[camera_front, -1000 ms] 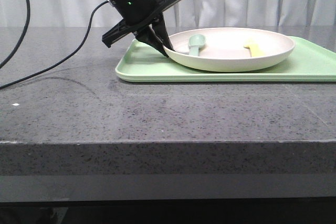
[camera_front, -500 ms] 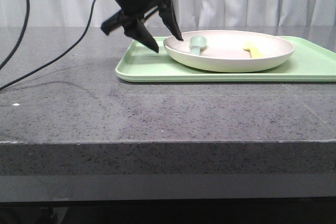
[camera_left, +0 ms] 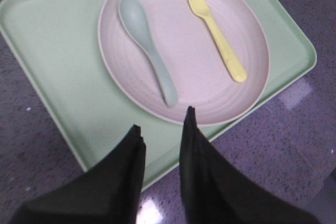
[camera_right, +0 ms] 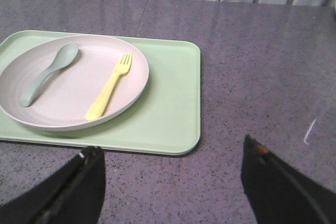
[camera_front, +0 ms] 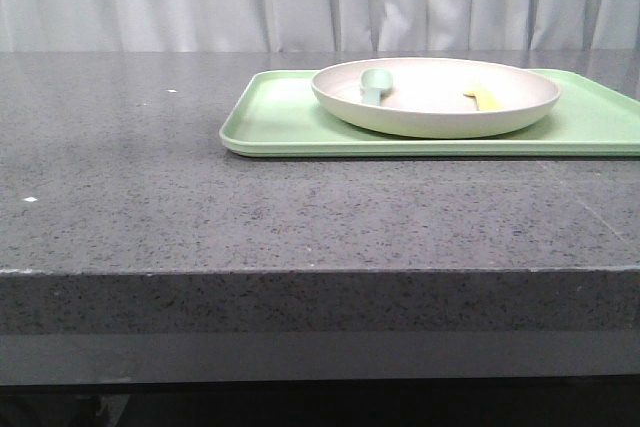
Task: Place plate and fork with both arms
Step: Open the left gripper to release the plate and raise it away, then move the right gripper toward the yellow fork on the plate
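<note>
Looks done from here. Plate [camera_front: 436,97] sits on the green tray [camera_front: 280,125], near the tray's middle, both ends bare. Fork [camera_left: 214,31] lies flat inside the plate, toward its right rim; teal spoon [camera_left: 147,49] lies beside it, apart, toward the left rim. Left gripper [camera_left: 161,142] hangs above the tray's near edge, fingers slightly parted, holding nothing. Right gripper [camera_right: 173,177] is over the bare grey table [camera_front: 120,187], clear of the tray's right edge, spread wide, empty. Neither arm shows in the front view. Nothing obvious left to do.
</note>
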`<state>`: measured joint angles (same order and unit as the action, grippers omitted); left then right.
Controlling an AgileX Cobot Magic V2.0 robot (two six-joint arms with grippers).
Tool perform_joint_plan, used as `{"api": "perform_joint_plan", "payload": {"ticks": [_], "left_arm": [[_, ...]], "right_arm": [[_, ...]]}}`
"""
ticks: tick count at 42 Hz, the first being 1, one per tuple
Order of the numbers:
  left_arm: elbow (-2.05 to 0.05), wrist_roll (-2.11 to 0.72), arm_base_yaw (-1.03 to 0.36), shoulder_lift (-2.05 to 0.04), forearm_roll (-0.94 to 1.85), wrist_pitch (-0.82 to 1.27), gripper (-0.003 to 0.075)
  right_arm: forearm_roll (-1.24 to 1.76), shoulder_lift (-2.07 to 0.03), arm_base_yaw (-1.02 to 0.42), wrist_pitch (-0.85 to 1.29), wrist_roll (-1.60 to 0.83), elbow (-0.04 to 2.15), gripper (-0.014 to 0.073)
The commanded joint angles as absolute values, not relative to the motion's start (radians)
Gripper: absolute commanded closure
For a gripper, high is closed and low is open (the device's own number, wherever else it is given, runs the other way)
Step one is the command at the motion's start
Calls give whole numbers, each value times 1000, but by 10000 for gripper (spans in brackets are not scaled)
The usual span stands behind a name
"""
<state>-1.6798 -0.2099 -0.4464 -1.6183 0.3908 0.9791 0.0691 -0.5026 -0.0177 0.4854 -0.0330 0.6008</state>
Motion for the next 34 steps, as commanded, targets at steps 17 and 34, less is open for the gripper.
{"api": "perform_joint_plan", "payload": {"ticks": [17, 34], "left_arm": [[-1073, -218, -445, -1025, 141, 710, 659], [-790, -106, -445, -740, 118, 636, 659]], "right_arm": [[66, -513, -14, 409, -40, 630, 32], [70, -545, -15, 461, -40, 676, 32]]}}
